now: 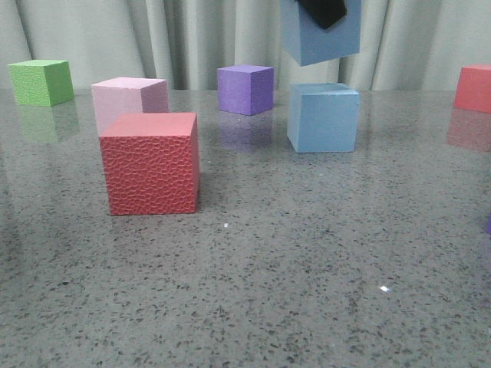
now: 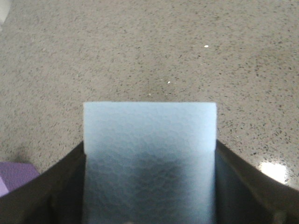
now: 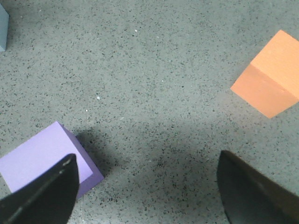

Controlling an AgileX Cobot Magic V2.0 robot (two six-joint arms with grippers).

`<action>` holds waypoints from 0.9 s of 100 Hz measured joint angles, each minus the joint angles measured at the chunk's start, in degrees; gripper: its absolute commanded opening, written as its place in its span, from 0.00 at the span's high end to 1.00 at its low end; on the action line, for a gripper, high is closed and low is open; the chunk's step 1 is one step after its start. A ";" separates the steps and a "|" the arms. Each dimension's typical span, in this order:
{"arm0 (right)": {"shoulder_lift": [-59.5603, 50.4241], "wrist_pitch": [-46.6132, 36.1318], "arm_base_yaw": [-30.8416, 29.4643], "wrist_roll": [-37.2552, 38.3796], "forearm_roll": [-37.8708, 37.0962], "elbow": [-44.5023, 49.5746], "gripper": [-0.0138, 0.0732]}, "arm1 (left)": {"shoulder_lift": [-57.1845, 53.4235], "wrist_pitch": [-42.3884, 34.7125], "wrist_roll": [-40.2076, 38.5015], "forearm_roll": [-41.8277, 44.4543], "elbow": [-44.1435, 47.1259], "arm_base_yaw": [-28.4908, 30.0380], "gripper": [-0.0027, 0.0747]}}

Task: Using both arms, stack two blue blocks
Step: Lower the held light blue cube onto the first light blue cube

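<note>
Sky-blue foam cube [image 2: 149, 158] clamped in my left gripper [image 2: 149, 205]; advise squaring over matching cube [image 1: 324, 117] before lowering. Right gripper [image 3: 145, 196] wide, empty.

Black pincers, matte and plain

The left pincer [image 2: 149, 186] had broad dark fingers; the right pincer [image 3: 145, 191] showed black, wedge-shaped fingertips [image 3: 44, 193].
</note>
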 measured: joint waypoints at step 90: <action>0.00 0.00 0.00 0.00 0.00 0.00 0.15 | 2.36 1.08 4.85 -1.27 -0.04 0.00 0.60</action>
